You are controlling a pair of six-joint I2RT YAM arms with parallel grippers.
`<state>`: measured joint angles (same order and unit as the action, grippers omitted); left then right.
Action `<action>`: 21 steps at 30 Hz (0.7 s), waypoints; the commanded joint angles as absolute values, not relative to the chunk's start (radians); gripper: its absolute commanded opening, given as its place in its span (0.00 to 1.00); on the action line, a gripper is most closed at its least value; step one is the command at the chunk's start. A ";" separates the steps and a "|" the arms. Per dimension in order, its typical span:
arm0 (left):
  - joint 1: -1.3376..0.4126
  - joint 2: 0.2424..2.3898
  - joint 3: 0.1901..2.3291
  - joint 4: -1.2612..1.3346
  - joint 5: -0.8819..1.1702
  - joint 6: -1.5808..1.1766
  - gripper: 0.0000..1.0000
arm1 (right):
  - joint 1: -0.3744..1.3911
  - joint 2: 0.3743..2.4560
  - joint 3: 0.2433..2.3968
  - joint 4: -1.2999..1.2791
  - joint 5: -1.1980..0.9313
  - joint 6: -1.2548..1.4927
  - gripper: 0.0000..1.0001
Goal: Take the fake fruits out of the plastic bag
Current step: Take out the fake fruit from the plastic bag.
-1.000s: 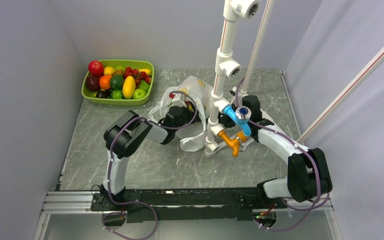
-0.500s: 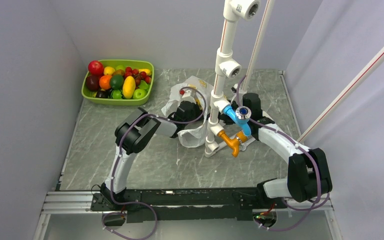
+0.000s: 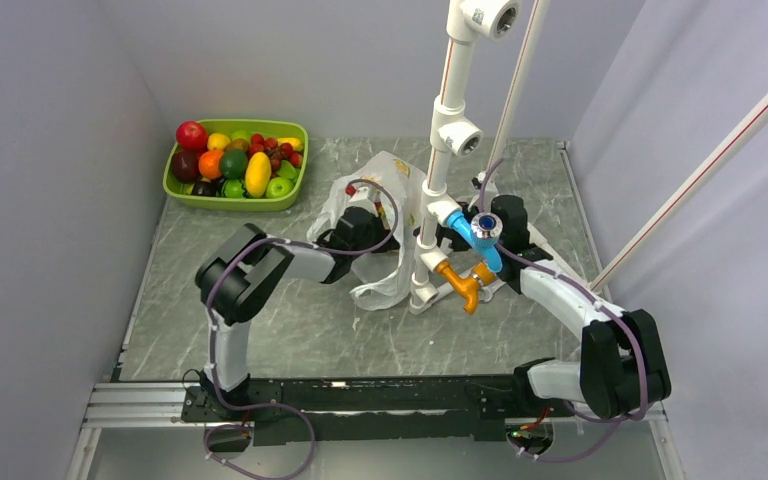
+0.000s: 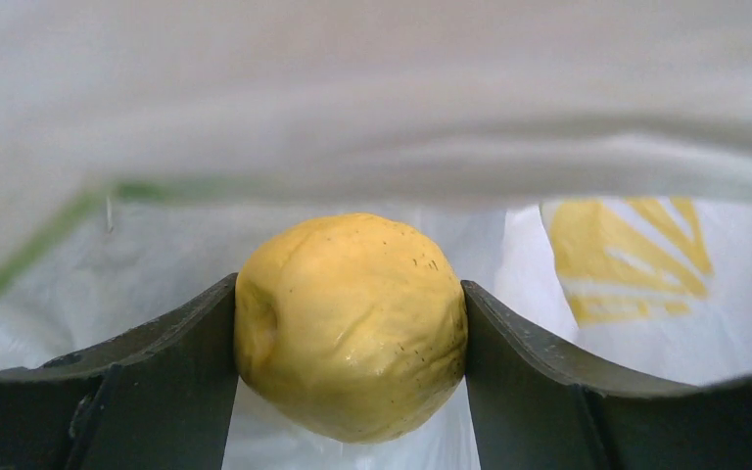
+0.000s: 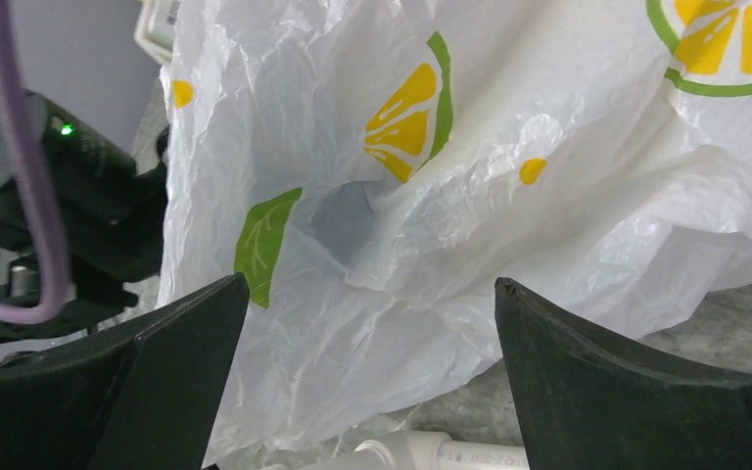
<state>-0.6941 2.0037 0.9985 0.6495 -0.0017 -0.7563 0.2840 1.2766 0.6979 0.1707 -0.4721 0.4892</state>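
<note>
My left claw [image 4: 351, 287] is inside the plastic bag [image 4: 725, 333], both fingers pressed against the yellow fruit [image 4: 351, 328], which sits between the tips. My right claw [image 5: 370, 282] is spread wide and grips nothing, facing the bag's outer wall. The bag lies on the bench [image 3: 290, 320].

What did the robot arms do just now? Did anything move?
The left pincer pushed deeper into the bag, then drew back a little, and the bag crumpled. It now pinches the yellow fruit inside. The right pincer stayed open beside the bag, and the green tray of fruit did not move.
</note>
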 commanded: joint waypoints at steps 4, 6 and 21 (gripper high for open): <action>-0.689 1.784 0.920 0.478 0.082 -0.682 0.17 | 0.288 1.251 0.648 0.391 -0.517 0.556 0.99; -0.688 1.748 0.909 0.421 0.101 -0.666 0.14 | 0.314 1.257 0.655 0.369 -0.516 0.534 0.99; -0.690 1.371 0.832 -0.065 0.144 -0.528 0.10 | 0.425 1.205 0.674 0.282 -0.366 0.467 0.99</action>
<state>-0.6903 1.4414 0.7959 0.0929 0.1177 -0.5934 0.4152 1.2091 0.6552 0.2314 -0.3759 0.4709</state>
